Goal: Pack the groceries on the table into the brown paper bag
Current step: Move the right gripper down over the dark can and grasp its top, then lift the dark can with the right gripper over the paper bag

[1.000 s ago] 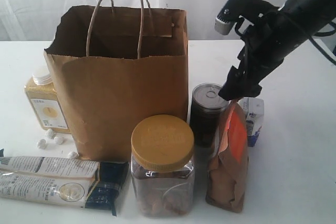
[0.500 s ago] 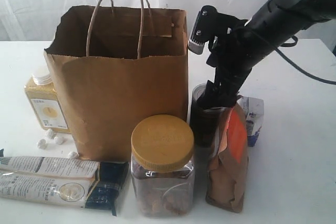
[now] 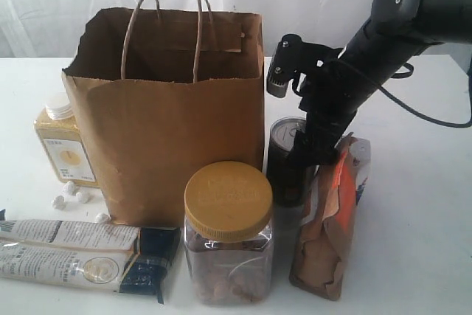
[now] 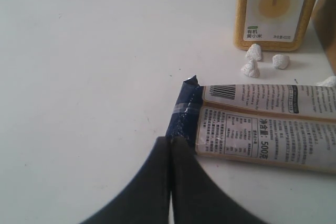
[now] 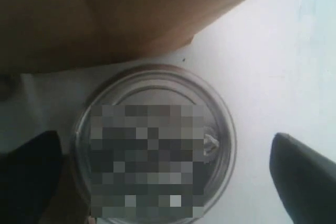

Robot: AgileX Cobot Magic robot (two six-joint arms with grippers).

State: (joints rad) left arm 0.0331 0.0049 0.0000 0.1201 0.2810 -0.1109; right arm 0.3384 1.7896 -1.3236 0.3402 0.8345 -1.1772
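Observation:
The brown paper bag stands open on the white table. In front of it are a clear jar with a yellow lid, a dark silver-topped can and a brown-orange pouch that leans right against the white-blue carton. My right gripper is down over the can, open, one finger on each side of it. The yellow bottle and the twin packet lie left of the bag. In the left wrist view my left gripper is shut and empty, at the packet's dark end.
Four small white lumps lie between the yellow bottle and the packet. The bag's wall stands close beside the can. The jar and pouch crowd the can's front side. A white curtain hangs behind the table.
My right arm has swung left and come down over the can. The pouch has tipped to the right and now covers most of the carton.

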